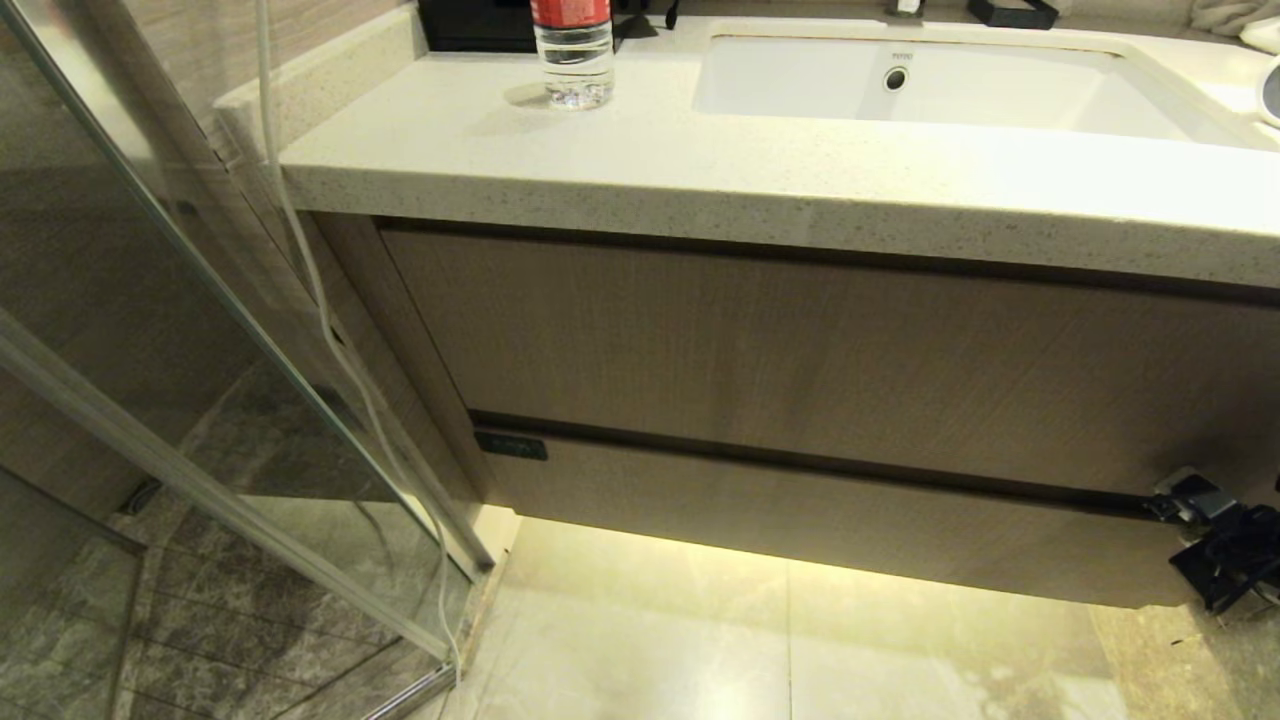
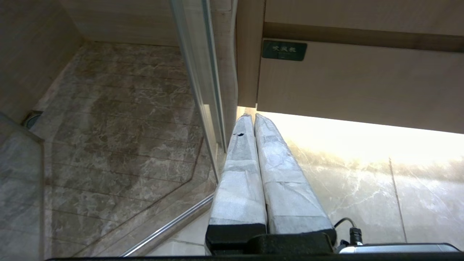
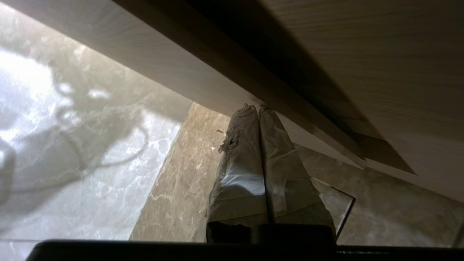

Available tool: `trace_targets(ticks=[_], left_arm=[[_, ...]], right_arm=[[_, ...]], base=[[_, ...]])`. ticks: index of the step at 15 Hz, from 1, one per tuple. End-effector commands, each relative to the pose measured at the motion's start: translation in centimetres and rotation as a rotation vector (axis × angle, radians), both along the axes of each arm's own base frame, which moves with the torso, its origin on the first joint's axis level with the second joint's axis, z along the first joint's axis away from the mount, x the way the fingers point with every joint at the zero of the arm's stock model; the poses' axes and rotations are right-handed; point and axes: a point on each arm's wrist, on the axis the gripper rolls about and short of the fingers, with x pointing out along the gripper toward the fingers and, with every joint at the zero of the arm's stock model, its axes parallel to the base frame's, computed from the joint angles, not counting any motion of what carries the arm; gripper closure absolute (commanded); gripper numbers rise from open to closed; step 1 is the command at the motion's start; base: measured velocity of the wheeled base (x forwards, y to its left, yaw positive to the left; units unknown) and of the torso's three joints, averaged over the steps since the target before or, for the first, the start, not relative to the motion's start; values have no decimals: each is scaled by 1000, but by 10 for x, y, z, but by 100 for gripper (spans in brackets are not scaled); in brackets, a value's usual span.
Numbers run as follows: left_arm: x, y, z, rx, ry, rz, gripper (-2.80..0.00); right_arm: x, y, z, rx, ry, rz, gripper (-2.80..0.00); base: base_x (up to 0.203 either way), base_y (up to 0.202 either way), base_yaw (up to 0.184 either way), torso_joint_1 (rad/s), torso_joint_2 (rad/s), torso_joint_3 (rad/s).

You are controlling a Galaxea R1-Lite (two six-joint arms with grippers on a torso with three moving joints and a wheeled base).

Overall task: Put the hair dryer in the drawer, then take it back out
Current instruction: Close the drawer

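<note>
1. Head view: drawer [image 1: 800,520] closed under vanity countertop [image 1: 700,170]; water bottle [image 1: 572,50] beside sink [image 1: 940,85]. Hair dryer's white barrel just shows at the counter's far right edge [image 1: 1271,92]. Right gripper [image 1: 1200,515] at the drawer's right end.
2. Left wrist view: left gripper [image 2: 250,116] fingers pressed together, empty, above floor tiles [image 2: 362,174], below drawer label [image 2: 284,50].
3. Right wrist view: right gripper [image 3: 257,107] fingers together, tips at the drawer's top edge [image 3: 203,72].

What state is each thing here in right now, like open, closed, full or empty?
drawer: closed.
taller panel above it: closed.
water bottle: upright on the counter, part full.
sink: empty.
left end effector: shut, holding nothing.
right end effector: shut, empty, tips at the drawer's top edge.
</note>
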Motion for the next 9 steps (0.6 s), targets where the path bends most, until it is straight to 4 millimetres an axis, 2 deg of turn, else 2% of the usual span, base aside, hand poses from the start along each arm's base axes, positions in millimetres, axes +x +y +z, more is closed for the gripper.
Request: trace_targets(ticks=[1, 5, 7, 9], left_arm=[[0, 0, 0, 0, 0, 0, 0], [0, 0, 0, 0, 0, 0, 0], [0, 0, 0, 0, 0, 0, 0], [0, 0, 0, 0, 0, 0, 0]], right_arm=[[0, 1, 16, -30, -52, 8, 0], [-38, 23, 64, -35, -11, 43, 0], [-66, 44, 94, -30, -12, 70, 0], [-103, 71, 118, -33, -18, 117, 0]], base=[[0, 0, 0, 0, 0, 0], [0, 0, 0, 0, 0, 0], [0, 0, 0, 0, 0, 0], [0, 0, 0, 0, 0, 0]])
